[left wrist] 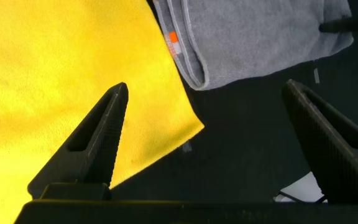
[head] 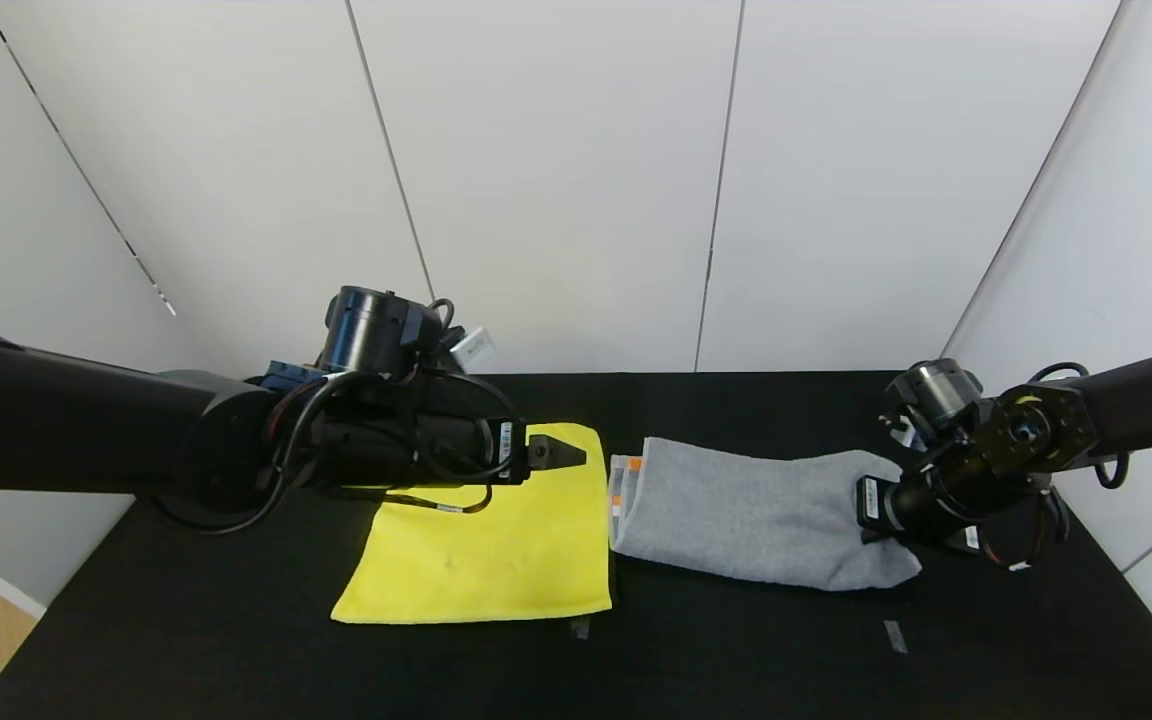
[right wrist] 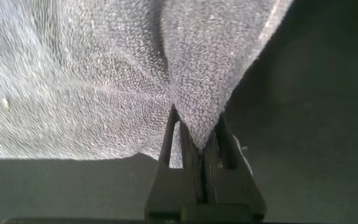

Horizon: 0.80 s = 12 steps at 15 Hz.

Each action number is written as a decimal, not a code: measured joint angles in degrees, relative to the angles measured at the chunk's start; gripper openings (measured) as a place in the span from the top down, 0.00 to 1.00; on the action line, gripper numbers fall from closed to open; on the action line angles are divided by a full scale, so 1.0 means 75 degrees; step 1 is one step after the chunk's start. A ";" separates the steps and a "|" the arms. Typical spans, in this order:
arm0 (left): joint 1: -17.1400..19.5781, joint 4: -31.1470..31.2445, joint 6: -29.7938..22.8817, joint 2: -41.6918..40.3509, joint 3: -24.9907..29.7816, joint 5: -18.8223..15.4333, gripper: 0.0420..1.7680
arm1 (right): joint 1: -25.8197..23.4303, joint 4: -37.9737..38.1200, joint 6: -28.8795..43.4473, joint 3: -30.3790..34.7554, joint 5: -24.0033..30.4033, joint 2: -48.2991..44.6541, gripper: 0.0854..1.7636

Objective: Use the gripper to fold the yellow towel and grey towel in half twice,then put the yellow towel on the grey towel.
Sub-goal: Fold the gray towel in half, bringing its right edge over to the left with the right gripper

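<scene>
Left gripper (head: 576,455) jaws wide over yellow towel (head: 496,550) | right gripper (right wrist: 201,146) pinching grey towel (head: 736,510)

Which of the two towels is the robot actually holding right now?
The grey towel: the right hand is pinched shut on its edge. The yellow towel lies free under the open left hand.

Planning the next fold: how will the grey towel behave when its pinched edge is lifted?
Probably floppy: the grey towel already bunches where the right gripper pinches it. Its terry pile looks grippy, so slipping seems unlikely. The free part would likely drag across the table.
</scene>
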 joint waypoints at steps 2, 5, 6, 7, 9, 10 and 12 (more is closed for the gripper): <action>0.0000 -0.0003 -0.0003 -0.0002 0.0000 0.0005 0.03 | -0.0187 0.0005 -0.0011 -0.0003 0.0007 -0.0031 0.97; 0.0029 -0.0011 0.0000 -0.0002 0.0000 0.0005 0.03 | -0.0504 0.0034 -0.0059 0.0015 0.0015 -0.0099 0.97; 0.0033 -0.0011 0.0000 -0.0002 0.0000 0.0005 0.03 | -0.0610 0.0037 -0.0085 0.0026 0.0015 -0.0128 0.97; 0.0034 -0.0011 0.0000 -0.0002 0.0000 0.0005 0.03 | -0.0705 0.0044 -0.0109 0.0037 0.0018 -0.0145 0.97; 0.0037 -0.0011 0.0000 -0.0002 0.0000 0.0005 0.03 | -0.0894 0.0055 -0.0143 0.0046 0.0015 -0.0198 0.97; 0.0037 -0.0011 0.0000 0.0000 0.0000 0.0003 0.03 | -0.0952 0.0070 -0.0167 0.0052 0.0018 -0.0224 0.97; 0.0034 -0.0011 -0.0003 0.0000 0.0000 0.0003 0.03 | -0.1000 0.0169 -0.0176 0.0029 0.0015 -0.0299 0.97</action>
